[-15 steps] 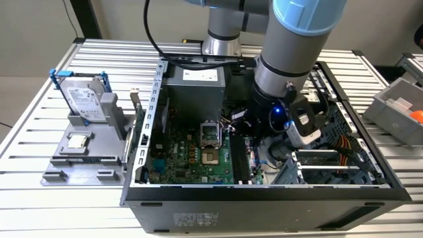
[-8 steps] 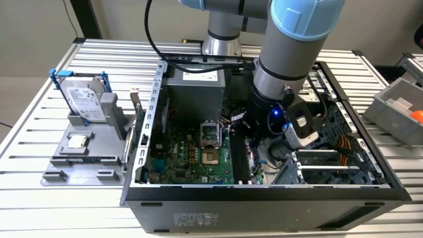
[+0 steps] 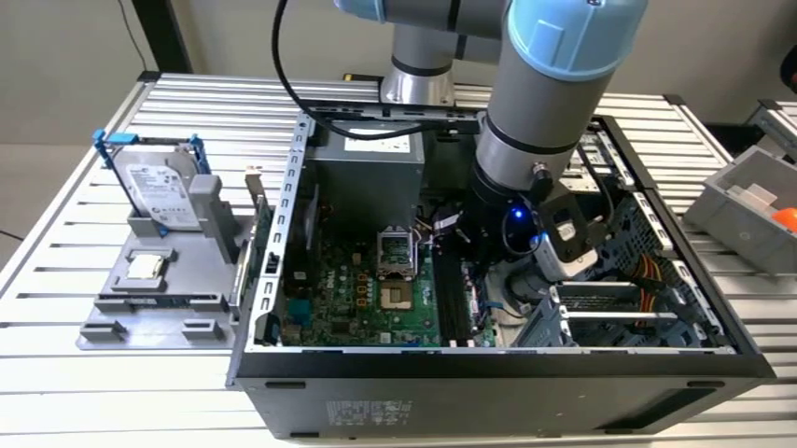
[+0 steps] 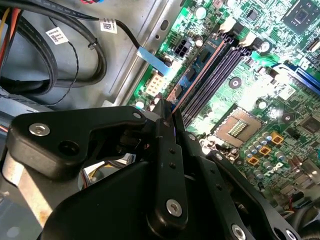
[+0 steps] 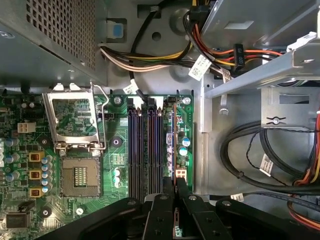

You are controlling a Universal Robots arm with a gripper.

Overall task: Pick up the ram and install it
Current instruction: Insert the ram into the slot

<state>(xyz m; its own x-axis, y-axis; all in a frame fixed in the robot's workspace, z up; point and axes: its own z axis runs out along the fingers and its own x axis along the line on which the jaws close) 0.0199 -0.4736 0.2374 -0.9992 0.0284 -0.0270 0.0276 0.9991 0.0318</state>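
Now, gripper [image 5: 175, 200]: down inside the open computer case [image 3: 498, 359], above the motherboard's memory slots [image 5: 150, 150].
Jaws: clenched on the ram [image 5: 174, 145], pinched edge-on.
Ram: upright along the outermost slot, so it can seat.

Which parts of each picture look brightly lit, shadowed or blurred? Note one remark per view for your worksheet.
In the exterior view, a small blue light glows on the arm's wrist and the case interior sits in shade; in the second wrist view, the gripper is dark and soft while the motherboard glares bright green; in the first wrist view, the memory slots are evenly lit and sharp.
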